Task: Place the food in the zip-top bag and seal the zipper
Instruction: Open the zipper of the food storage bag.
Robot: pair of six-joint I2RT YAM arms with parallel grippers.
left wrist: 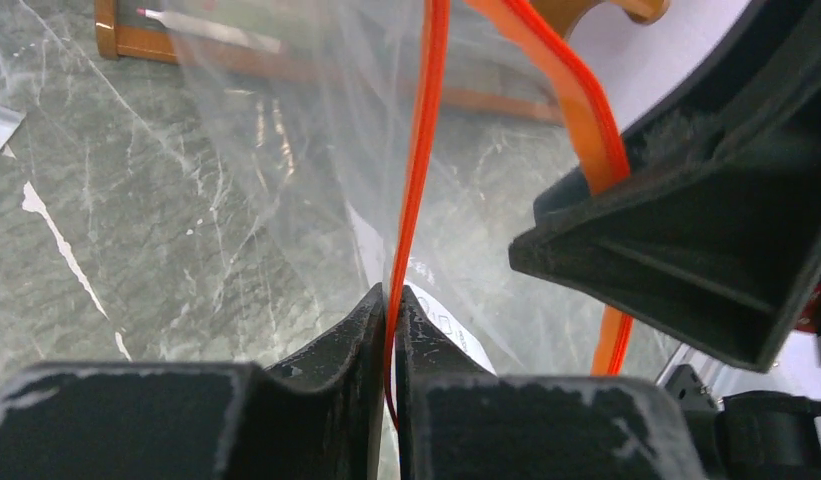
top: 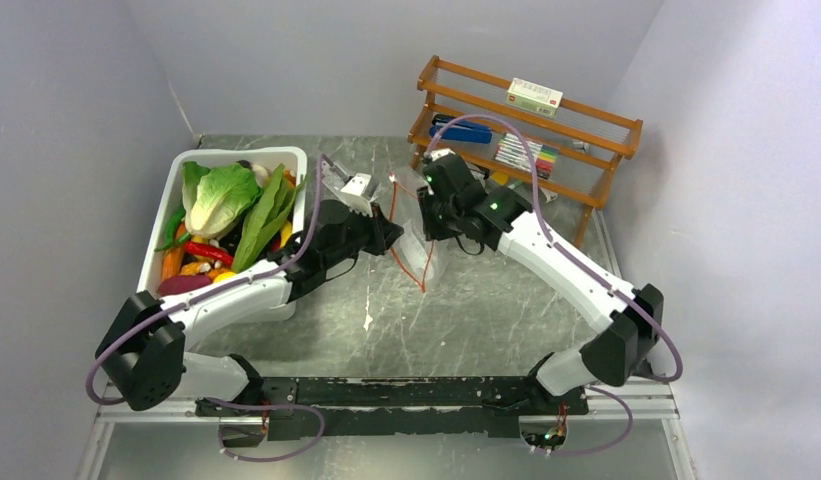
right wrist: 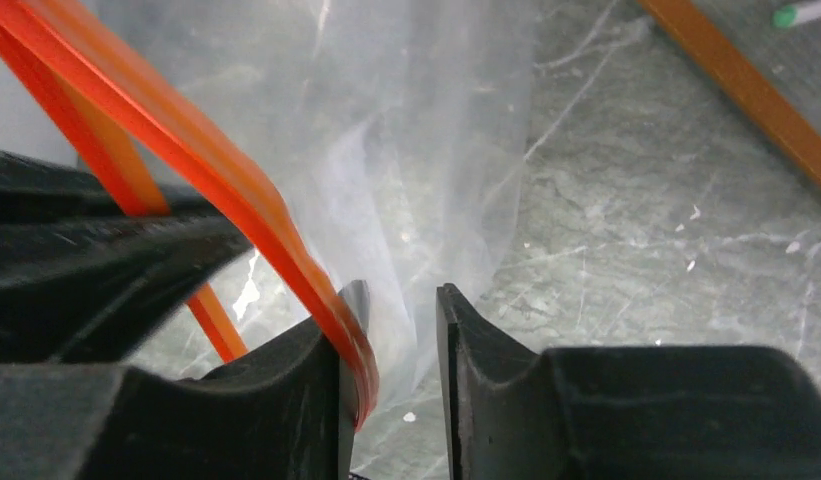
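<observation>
The clear zip-top bag (top: 423, 255) hangs above the table between both grippers. Its red-orange zipper (top: 406, 268) runs in a loop down its mouth edge. In the left wrist view my left gripper (left wrist: 391, 335) is shut on one zipper (left wrist: 418, 160) strip, with the clear bag (left wrist: 286, 180) film beyond it. My right gripper (right wrist: 398, 335) stands open; the other zipper (right wrist: 201, 160) strip rests against its left finger, and bag (right wrist: 426, 150) film hangs in the gap. The food (top: 226, 205), a lettuce, green leaves and chillies, lies in the white bin (top: 291, 158) at the left.
A wooden rack (top: 531, 110) with markers, a blue stapler and a small box stands at the back right, close behind the right gripper (top: 433, 222). The left gripper (top: 386, 232) is beside the bin's right wall. Grey walls enclose the marbled table (top: 466, 320).
</observation>
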